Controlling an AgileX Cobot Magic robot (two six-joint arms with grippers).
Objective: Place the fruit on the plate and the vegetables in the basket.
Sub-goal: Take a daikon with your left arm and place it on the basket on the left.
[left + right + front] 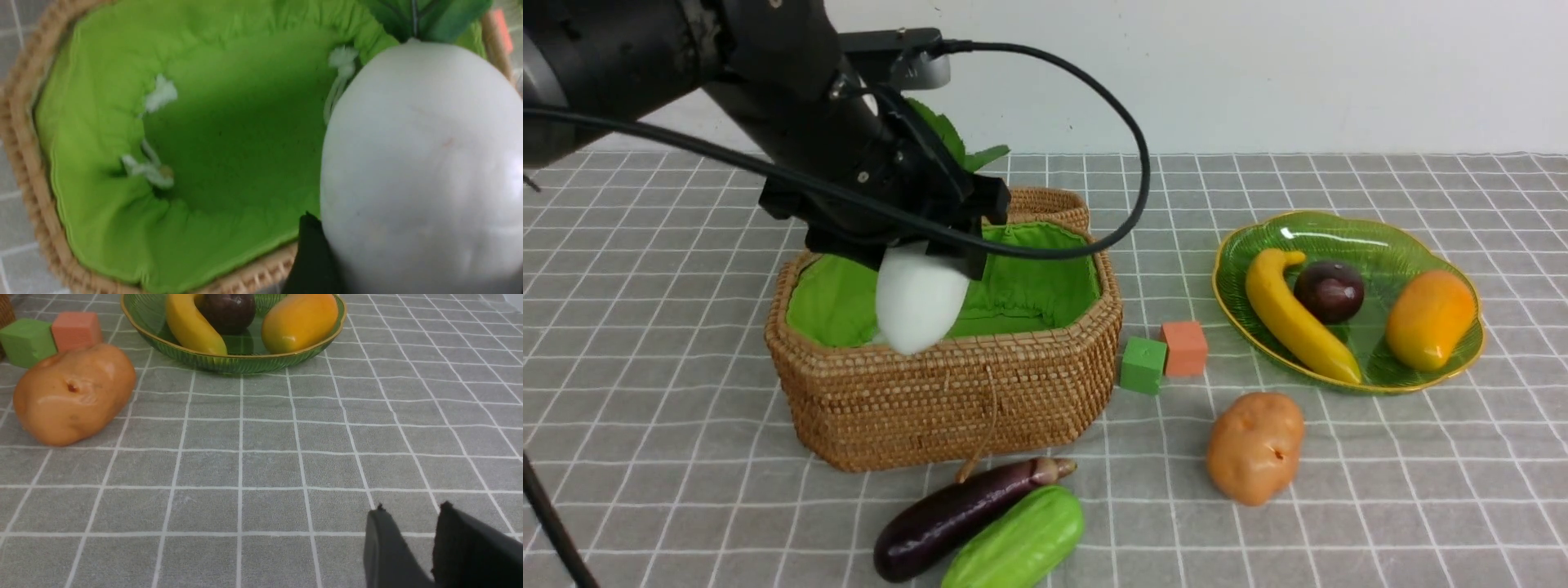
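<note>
My left gripper (pixel 923 265) is shut on the white radish (pixel 919 306), holding it tip-down over the green-lined wicker basket (pixel 947 392). Up close the radish (pixel 416 163) hangs above the lining, with one dark finger (pixel 310 253) beside it. The banana (pixel 1294 318), the dark plum (pixel 1330 291) and the mango (pixel 1429 318) lie on the green plate (pixel 1347 233). On the cloth lie the potato (pixel 1254 447), the eggplant (pixel 956 516) and the cucumber (pixel 1017 541). My right gripper (pixel 412 506) hovers low over bare cloth, open and holding nothing.
A green cube (pixel 1143 365) and an orange cube (pixel 1184 348) stand between the basket and the plate. The basket's lid (pixel 1045 204) sits behind it. The left arm's cable (pixel 1127 147) loops over the basket. The potato (pixel 73 394) lies ahead of the right gripper.
</note>
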